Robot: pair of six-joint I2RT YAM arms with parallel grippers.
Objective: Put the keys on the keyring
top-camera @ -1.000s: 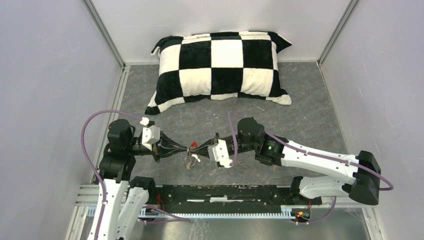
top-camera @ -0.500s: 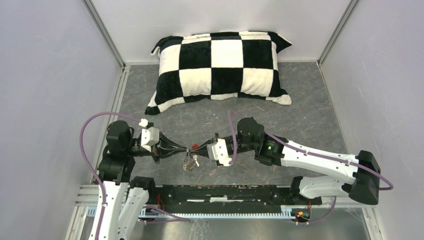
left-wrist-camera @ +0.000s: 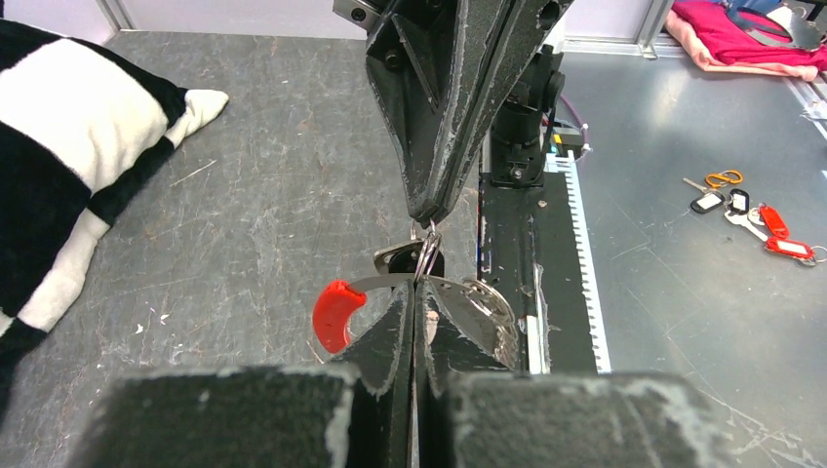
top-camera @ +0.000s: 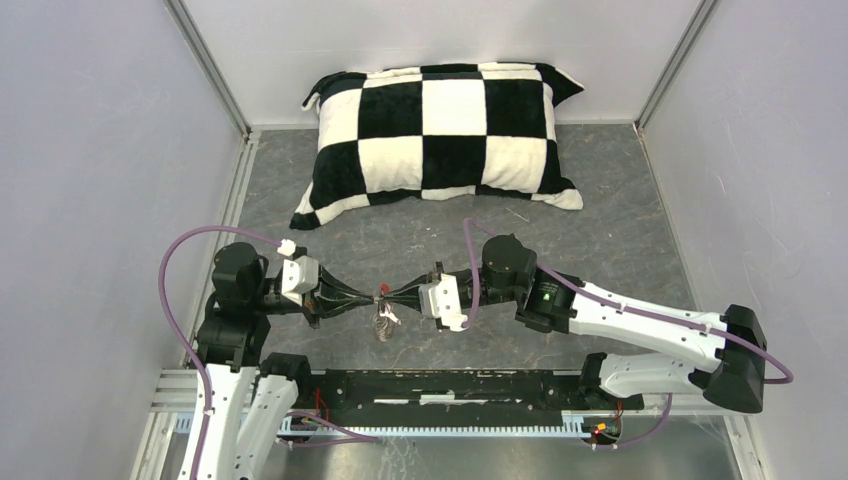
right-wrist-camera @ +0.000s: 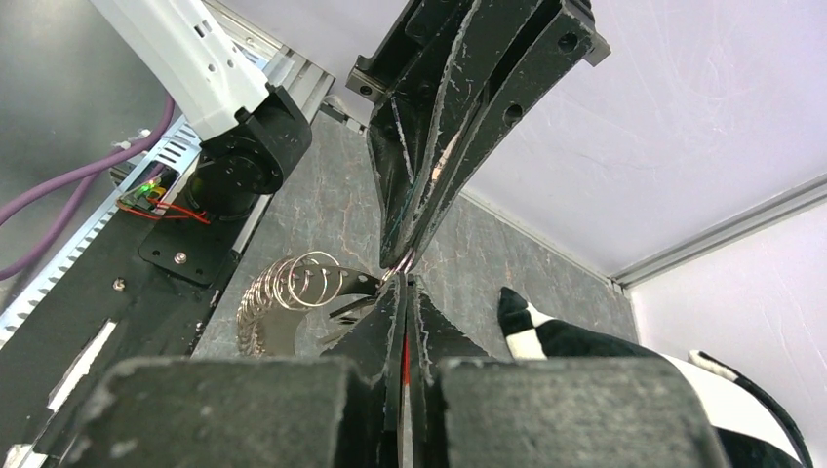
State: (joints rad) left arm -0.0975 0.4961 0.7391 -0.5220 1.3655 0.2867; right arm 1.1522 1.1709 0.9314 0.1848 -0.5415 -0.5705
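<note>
My left gripper (top-camera: pixel 372 297) and right gripper (top-camera: pixel 393 294) meet tip to tip above the floor's near middle. The keyring (top-camera: pixel 382 322) hangs below them. In the left wrist view my left gripper (left-wrist-camera: pixel 414 292) is shut on the keyring's flat silvery band, with its red sleeve (left-wrist-camera: pixel 332 314) just left of the fingers. The right gripper (left-wrist-camera: pixel 426 216) comes down from above, shut on a key (left-wrist-camera: pixel 402 259) with a dark head and a small ring. The right wrist view shows the keyring's coil (right-wrist-camera: pixel 283 292) left of my shut right gripper (right-wrist-camera: pixel 404 288). I cannot make out a second key.
A black and white checked pillow (top-camera: pixel 440 135) lies at the back. A black rail (top-camera: pixel 450 385) runs along the near edge between the arm bases. Grey walls stand on both sides. Beyond the rail lie spare tagged keys (left-wrist-camera: pixel 741 210) and a red cloth (left-wrist-camera: pixel 741 34).
Both grippers stay shut and tip to tip. The right wrist has shifted slightly up and to the right, and the hanging keyring has swung a little.
</note>
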